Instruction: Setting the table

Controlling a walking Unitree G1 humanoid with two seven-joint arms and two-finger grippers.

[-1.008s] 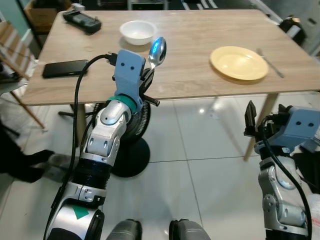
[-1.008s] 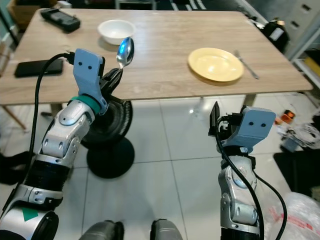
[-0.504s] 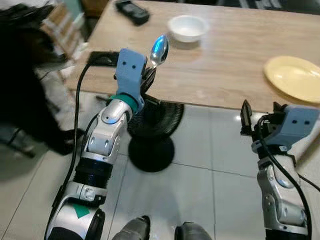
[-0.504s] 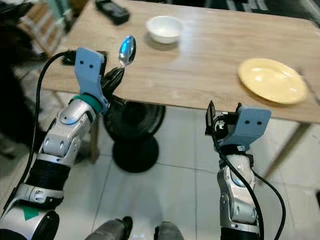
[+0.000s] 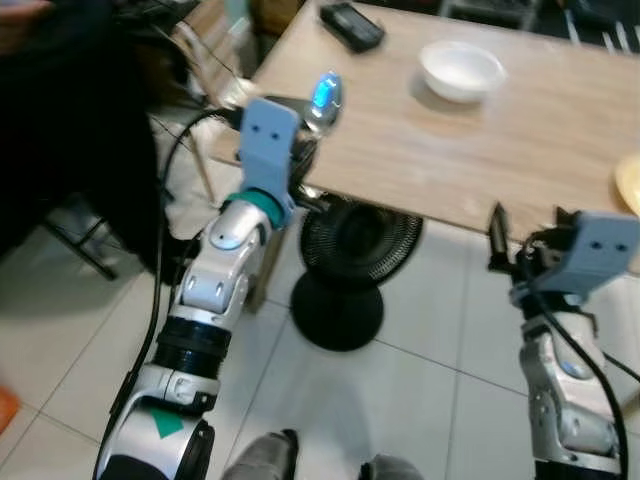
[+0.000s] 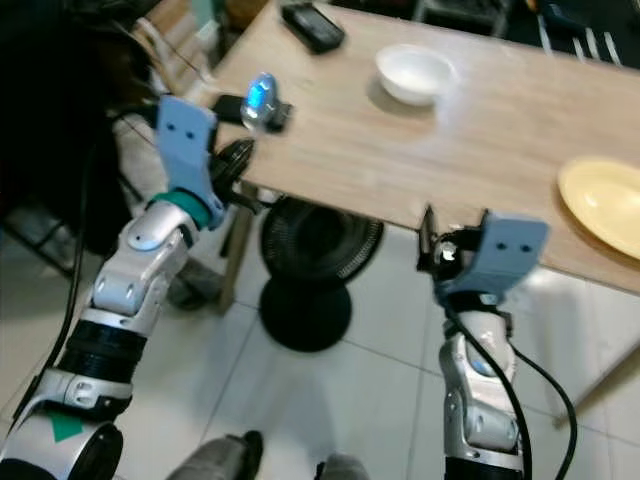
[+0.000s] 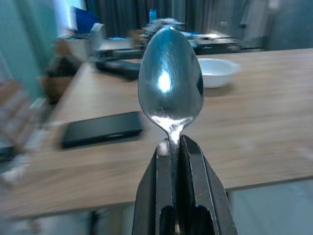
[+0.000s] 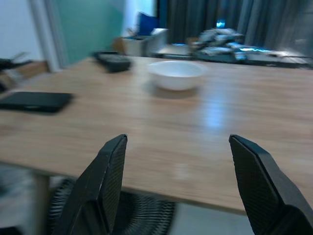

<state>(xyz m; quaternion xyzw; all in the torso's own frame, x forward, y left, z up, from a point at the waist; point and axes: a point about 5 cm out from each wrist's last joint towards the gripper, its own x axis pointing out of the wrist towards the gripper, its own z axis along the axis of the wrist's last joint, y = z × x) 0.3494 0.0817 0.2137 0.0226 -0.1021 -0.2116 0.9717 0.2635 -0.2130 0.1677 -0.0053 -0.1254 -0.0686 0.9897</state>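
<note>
My left gripper (image 7: pixel 171 143) is shut on the handle of a metal spoon (image 7: pixel 170 83), held upright with its bowl up, at the near left corner of the wooden table (image 5: pixel 520 140). A white bowl (image 5: pixel 462 70) sits toward the table's far side, and a yellow plate (image 6: pixel 605 205) lies at the right edge of the head views. My right gripper (image 8: pixel 178 142) is open and holds nothing, raised in front of the table's near edge, higher than the tabletop (image 8: pixel 205 127).
A black phone (image 7: pixel 100 128) lies on the table near its left edge, and a black controller (image 5: pixel 350 25) sits at the far end. A black floor fan (image 5: pixel 350 260) stands under the table. A person in dark clothes (image 5: pixel 70 130) is close on the left.
The whole view has swung left, so the table and plate slid to the right. The dark-clothed person on the left takes up more of the view. Both arms keep the same pose.
</note>
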